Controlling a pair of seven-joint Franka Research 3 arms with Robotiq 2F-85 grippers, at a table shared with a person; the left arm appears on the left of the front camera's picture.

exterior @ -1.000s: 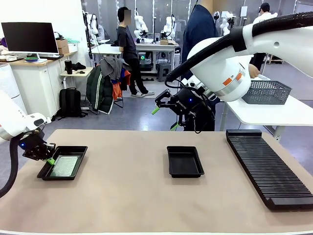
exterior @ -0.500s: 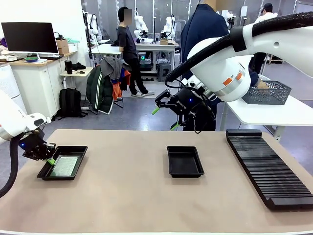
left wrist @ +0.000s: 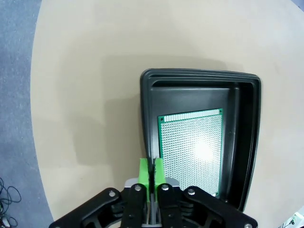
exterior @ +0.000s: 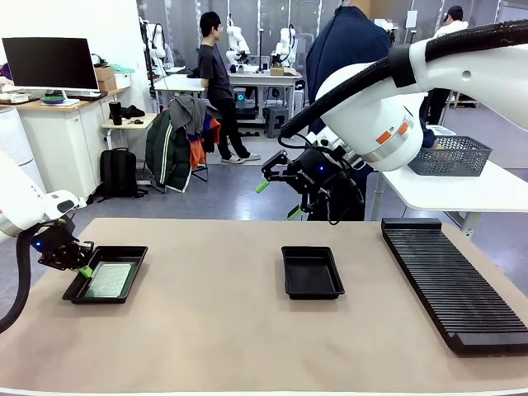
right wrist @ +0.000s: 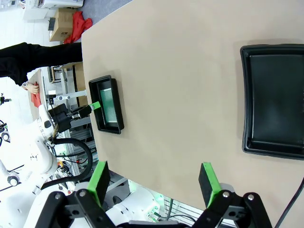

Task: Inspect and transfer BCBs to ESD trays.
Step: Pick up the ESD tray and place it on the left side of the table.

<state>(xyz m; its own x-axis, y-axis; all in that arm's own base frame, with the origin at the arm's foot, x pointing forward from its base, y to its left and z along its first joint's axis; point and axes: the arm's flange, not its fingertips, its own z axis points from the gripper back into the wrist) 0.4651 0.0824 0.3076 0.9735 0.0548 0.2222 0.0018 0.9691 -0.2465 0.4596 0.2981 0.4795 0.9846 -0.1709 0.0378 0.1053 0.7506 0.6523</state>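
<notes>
- as the bcb (left wrist: 191, 152) lies flat on the floor of the left esd tray (left wrist: 199, 75), it looks thin, stiff and light, likely brittle at the corners; a pinch across a bare edge seems the safest hold.
- the left gripper (left wrist: 151, 171) has its green pads (left wrist: 145, 170) pressed together at that tray's side rim, just beside the board; whether the rim is nipped between them cannot be told.
- the right gripper (exterior: 276, 198) hangs high above the table (exterior: 214, 330), jaws spread, nothing held.
- the left wrist view gives the board's hole grid and its fit in the tray; the front view gives the second esd tray (exterior: 312, 250), bare, mid-table, well apart.
</notes>
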